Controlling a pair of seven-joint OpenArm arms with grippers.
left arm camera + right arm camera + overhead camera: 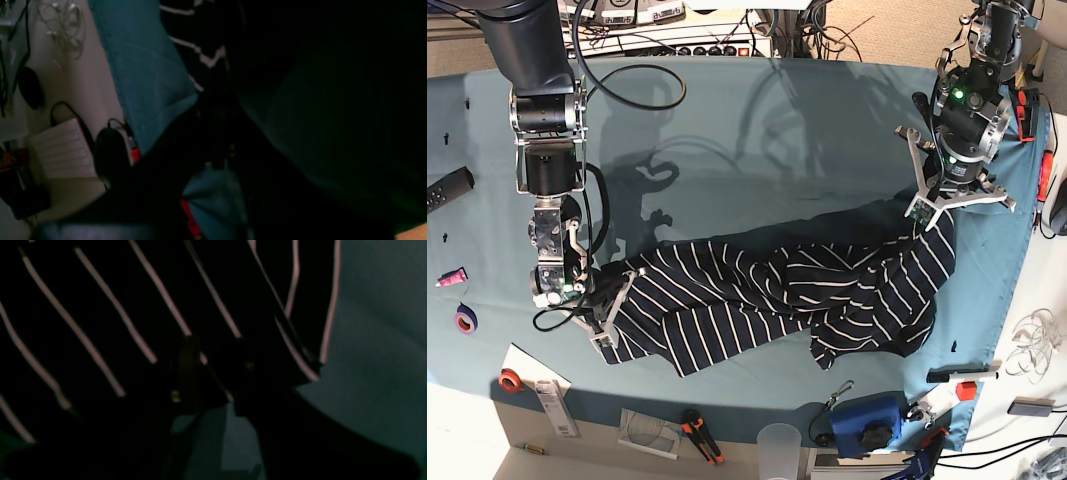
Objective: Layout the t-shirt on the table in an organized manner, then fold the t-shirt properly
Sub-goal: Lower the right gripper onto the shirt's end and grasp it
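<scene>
L wrist view: very dark. The left hand [218, 156] is a black shape at centre frame, pointing up at the t-shirt [200, 50], whose dark cloth w/ white stripes bunches right at the fingertips. Hand looks closed on that cloth, jaws pinched together. Teal tabletop [146, 73] shows to the left of the shirt, w/ its bare white edge further left. On that edge: a white keyboard [63, 150], a black mouse [110, 156] just beside it, and a tangle of pale cable [63, 26] near the top.

R wrist view: also dark. T-shirt [100, 323] fills most of frame, stripes running diagonal. The right hand [206, 373] sits at centre, fingers over the fabric; can't tell here if open or closed. Teal tabletop [377, 340] bare on the right side.

Base view: t-shirt [777, 300] lies rumpled across the middle of the tabletop [727, 130], stretched between both hands. Left hand [924, 212] at the shirt's right end, closed on a lifted corner. Right hand [605, 325] at the shirt's left end, down on the fabric edge, closing on it but not yet gripping. Along the near edge: orange-handled pliers [700, 435], a clear plastic cup [778, 447], a blue device [867, 420], tape rolls [467, 320]. Black remote [449, 188] at far left.
</scene>
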